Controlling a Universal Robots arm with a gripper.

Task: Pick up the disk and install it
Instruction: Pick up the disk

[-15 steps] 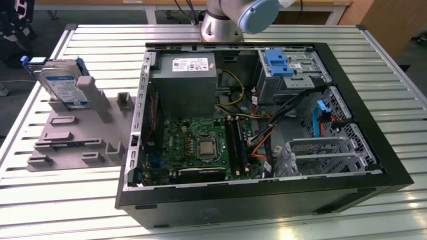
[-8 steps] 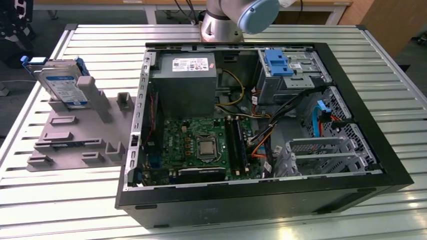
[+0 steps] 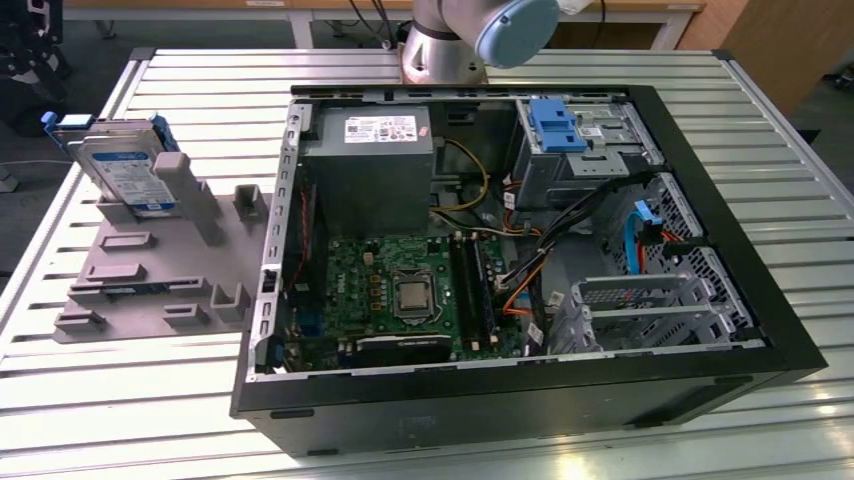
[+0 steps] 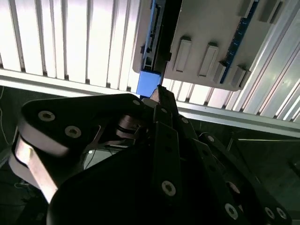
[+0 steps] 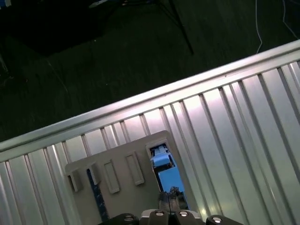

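The disk (image 3: 120, 165) stands on edge in the grey holder (image 3: 147, 270) on the slatted table, at the exterior view's left. It is silver with a white-and-blue label and a blue frame. In both wrist views I look down at it edge-on: its blue frame (image 5: 165, 171) (image 4: 149, 82) rises from the holder (image 5: 122, 187) (image 4: 211, 42). My gripper (image 5: 171, 201) (image 4: 159, 93) hangs above the disk, in line with it and apart from it. Nothing is seen in its grasp.
An open computer case (image 3: 747, 330) lies at the middle and right of the table. Inside are a grey power-supply box (image 3: 371, 160), a green motherboard (image 3: 400, 290), cables and a drive bay with a blue bracket (image 3: 561, 125). The arm's base (image 3: 447, 45) stands behind the case.
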